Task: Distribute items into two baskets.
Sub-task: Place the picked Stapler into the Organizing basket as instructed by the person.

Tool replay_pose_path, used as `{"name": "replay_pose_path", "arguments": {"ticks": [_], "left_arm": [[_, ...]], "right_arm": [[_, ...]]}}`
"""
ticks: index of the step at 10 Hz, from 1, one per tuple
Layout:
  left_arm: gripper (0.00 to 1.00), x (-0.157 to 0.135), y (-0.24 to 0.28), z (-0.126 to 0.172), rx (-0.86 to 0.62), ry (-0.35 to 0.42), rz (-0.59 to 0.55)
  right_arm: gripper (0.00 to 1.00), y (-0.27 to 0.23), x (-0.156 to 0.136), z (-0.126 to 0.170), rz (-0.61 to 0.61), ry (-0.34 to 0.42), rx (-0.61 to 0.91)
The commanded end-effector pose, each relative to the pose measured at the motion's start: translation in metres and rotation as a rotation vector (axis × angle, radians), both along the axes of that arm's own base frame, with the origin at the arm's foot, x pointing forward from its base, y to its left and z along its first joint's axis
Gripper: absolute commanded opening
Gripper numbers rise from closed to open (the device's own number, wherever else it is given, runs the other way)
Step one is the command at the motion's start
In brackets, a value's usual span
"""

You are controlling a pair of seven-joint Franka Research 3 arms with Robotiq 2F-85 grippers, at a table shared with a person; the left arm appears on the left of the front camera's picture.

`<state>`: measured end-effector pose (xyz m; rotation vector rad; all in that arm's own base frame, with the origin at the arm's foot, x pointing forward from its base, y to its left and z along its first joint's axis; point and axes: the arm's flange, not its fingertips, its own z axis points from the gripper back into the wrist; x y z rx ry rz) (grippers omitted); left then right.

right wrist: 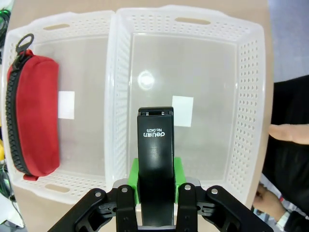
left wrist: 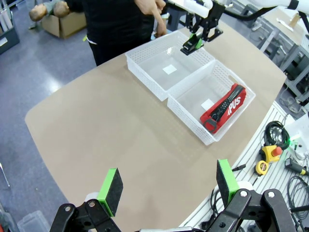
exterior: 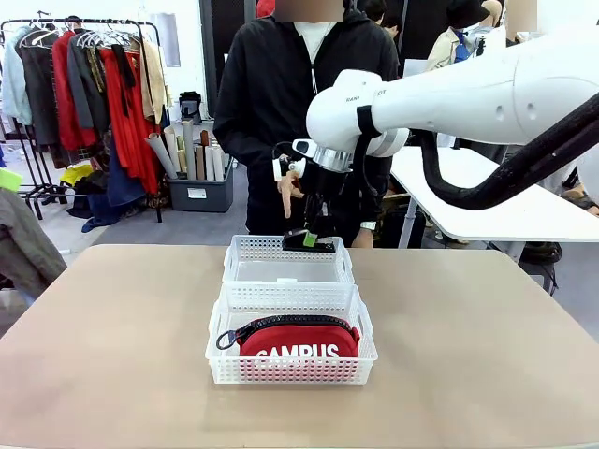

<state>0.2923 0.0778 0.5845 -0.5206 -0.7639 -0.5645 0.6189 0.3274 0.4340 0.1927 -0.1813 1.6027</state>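
**White lattice baskets: one holds the pouch, one is bare**

Tan tabletop (exterior: 112, 355) fills the lower half of the front view, with two white perforated baskets set touching end to end at its centre. The near basket (exterior: 292, 369) sits lower in that frame and holds the red pouch (exterior: 298, 339), which lies along its front wall with the black zipper on top and white "CAMPUS" lettering facing the camera. The far basket (exterior: 281, 251), just above it in the frame, has nothing on its floor but a small white label. Over that far basket's back edge hangs the right gripper (exterior: 309, 239), clenched on the black stapler (exterior: 310, 241); in the right wrist view the stapler (right wrist: 155, 159) stands between the green pads above the basket's clear floor. A person stands behind the table at the top centre, one hand (exterior: 289, 192) near the right arm's wrist. The left gripper (left wrist: 166, 186) shows at the bottom of its own wrist view, jaws spread wide and grasping nothing, high above the table's near edge.
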Motion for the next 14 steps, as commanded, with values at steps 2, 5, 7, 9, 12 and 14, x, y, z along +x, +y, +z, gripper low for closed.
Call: {"name": "replay_pose_path", "arguments": {"ticks": [2, 5, 7, 9, 12, 14], "left_arm": [[1.0, -0.001, 0.0, 0.0, -0.001, -0.002, -0.001], [1.0, -0.001, 0.0, 0.0, -0.001, -0.002, -0.001], [1.0, -0.001, 0.0, 0.0, -0.001, -0.002, -0.001], [1.0, -0.001, 0.0, 0.0, -0.001, -0.002, -0.001], [1.0, -0.001, 0.0, 0.0, -0.001, -0.002, -0.001], [1.0, -0.001, 0.0, 0.0, -0.001, -0.002, -0.001]], "right_arm": [[0.0, 0.013, 0.011, -0.012, -0.013, -0.01, -0.021], [0.0, 0.017, 0.015, -0.031, -0.042, -0.012, -0.033], [0.0, 0.02, 0.019, -0.047, -0.051, 0.003, -0.044], [0.0, 0.023, 0.021, -0.062, -0.063, 0.019, -0.05], [0.0, 0.024, 0.026, -0.081, -0.082, 0.048, -0.075], [0.0, 0.025, 0.028, -0.089, -0.087, 0.06, -0.08]]}}
